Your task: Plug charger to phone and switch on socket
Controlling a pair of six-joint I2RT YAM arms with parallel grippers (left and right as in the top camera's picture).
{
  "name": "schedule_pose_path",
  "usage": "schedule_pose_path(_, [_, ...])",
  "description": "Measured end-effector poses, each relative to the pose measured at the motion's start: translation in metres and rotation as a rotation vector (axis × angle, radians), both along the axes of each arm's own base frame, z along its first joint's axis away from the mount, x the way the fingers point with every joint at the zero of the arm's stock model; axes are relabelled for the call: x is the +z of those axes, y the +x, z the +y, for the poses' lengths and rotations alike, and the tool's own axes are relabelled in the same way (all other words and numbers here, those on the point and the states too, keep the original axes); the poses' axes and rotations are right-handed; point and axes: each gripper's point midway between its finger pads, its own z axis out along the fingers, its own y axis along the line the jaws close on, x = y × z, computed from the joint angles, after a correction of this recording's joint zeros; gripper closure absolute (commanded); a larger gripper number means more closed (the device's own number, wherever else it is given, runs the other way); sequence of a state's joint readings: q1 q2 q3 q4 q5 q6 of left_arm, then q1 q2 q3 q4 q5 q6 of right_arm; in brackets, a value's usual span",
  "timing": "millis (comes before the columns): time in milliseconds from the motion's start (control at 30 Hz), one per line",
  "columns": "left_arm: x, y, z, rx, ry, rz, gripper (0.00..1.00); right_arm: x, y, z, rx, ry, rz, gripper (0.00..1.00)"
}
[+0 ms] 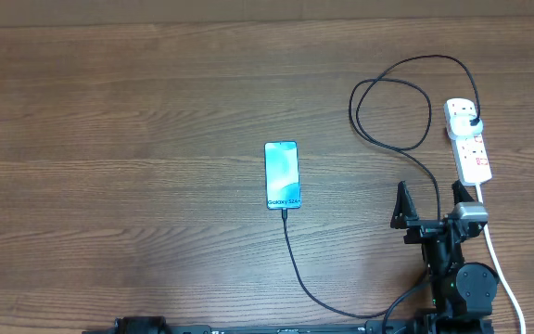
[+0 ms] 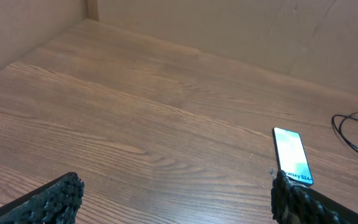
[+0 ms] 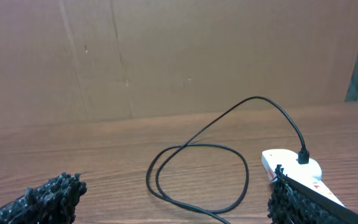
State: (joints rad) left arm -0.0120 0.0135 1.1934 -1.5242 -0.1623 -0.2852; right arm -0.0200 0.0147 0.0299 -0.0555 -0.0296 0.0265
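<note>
The phone lies flat mid-table with its screen lit; it also shows in the left wrist view. The black charger cable meets the phone's bottom edge, runs toward the front, then loops up to its black plug, which sits in the far outlet of the white socket. The socket also shows in the right wrist view. My right gripper is open and empty just in front of the socket, also seen in its own view. My left gripper is open and empty, left of the phone.
The socket's thick white cord runs toward the front edge beside the right arm. A cardboard wall stands behind the table. The cable's loop lies left of the socket.
</note>
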Motion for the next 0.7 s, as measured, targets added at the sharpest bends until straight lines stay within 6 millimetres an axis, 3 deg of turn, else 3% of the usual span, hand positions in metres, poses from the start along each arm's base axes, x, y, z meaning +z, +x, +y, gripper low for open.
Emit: schedule_pose_path(700, [0.0000, 0.0000, 0.0000, 0.000, 0.000, 0.000, 0.00, -0.0102, 0.0003, 0.0067, 0.042, -0.176, 0.021, 0.00])
